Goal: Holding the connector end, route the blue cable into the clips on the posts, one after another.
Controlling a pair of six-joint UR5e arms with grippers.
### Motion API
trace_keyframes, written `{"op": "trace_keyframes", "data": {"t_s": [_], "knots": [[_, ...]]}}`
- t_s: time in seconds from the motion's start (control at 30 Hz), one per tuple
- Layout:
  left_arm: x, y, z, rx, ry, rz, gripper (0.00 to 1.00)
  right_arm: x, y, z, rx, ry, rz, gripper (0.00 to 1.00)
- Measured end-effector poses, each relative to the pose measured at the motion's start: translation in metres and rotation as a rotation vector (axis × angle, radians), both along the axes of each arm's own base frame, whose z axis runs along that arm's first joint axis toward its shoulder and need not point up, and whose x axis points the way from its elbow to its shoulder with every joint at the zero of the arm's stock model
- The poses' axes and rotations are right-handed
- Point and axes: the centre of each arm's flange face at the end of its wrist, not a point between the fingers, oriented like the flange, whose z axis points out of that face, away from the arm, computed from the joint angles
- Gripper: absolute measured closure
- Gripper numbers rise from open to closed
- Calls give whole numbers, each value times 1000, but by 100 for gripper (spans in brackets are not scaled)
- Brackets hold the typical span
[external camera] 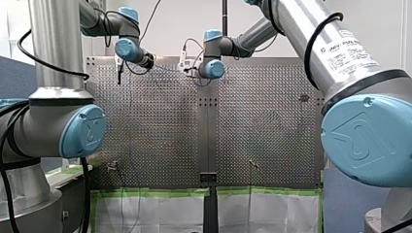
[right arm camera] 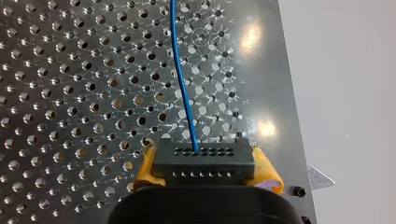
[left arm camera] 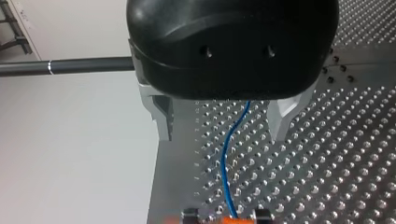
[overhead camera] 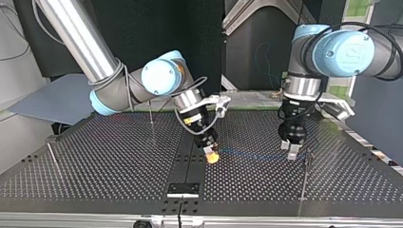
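At the top view's left a thin post (overhead camera: pixel 52 156) stands near the edge of the perforated surface (overhead camera: pixel 109 166). A second post (overhead camera: pixel 151 115) stands farther back, close under my right arm. That arm comes in from the upper left of the view and reaches about to the middle seam of the surface. There my right pincer (overhead camera: pixel 212 157) tilts downward, its yellow pads (overhead camera: pixel 213 158) just over the holes. In the right wrist view those pads press on the two short ends of a black connector (right arm camera: pixel 203 158) with two rows of small sockets, so this pincer is pinching the connector. The blue cable (right arm camera: pixel 183 84) leaves a socket in the far row and runs ahead of the pincer over the surface in a gentle bend.

In the top view the cable shows as a faint blue line low over the surface. It runs from the yellow pads toward the right as far as my left pincer (overhead camera: pixel 292 151), which points straight down. The left wrist view shows its metal fingers (left arm camera: pixel 162 119) spread wide, with the cable passing between them and touching neither. Just right of this pincer in the top view stands a third post (overhead camera: pixel 306 166). I cannot tell whether the cable sits in its clip.
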Motion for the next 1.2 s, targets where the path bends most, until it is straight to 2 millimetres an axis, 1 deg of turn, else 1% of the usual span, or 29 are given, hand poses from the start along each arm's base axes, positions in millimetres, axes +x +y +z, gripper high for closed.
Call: {"op": "trace_keyframes", "data": {"t_s": [0.17,0.23,0.47,0.53,0.8,1.2], "knots": [[12,-3,-10,-2,-2,5,0,0,0,0,-1,-1,0,100],[16,-5,-9,-4,-9,6,0,0,0,0,0,0,0,100],[22,-10,9,-28,-59,18,0,0,0,-1,1,-1,1,100],[24,-11,11,-32,-64,20,0,0,0,-1,1,0,0,100],[34,-17,-5,-22,-32,34,0,1,0,-1,2,1,2,100],[37,-13,-5,-24,-38,49,0,1,1,-2,3,3,4,100]]}}
